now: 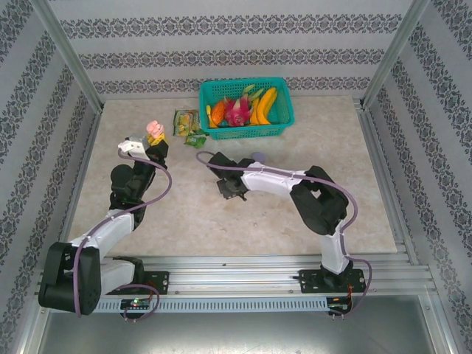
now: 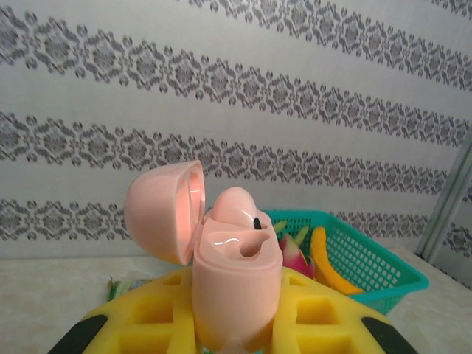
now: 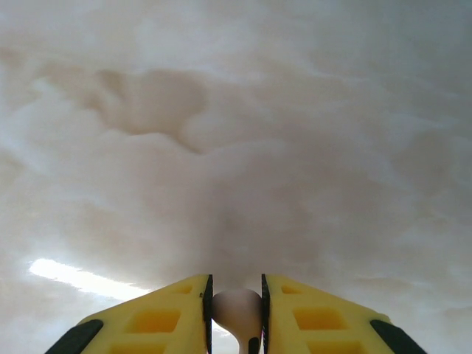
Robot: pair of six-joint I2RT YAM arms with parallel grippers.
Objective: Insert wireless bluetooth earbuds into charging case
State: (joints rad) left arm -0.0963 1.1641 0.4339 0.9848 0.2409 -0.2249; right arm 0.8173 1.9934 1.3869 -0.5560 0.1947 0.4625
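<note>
Charging case point(image 2: 236, 287): smooth pink plastic, satin outside, glossy inside the lid. Earbud point(image 3: 236, 304): smooth pale plastic. Basket point(image 1: 247, 131): teal plastic lattice. Table point(image 1: 221, 228) in front of the basket: marbled stone-look, smooth, glossy. Frame rail point(image 1: 280, 267) opposite the basket: bare metal.

No legible text, label, brand or number was found. Print on the green packets point(image 1: 188, 122), upper centre of the top view, was too small to read.
</note>
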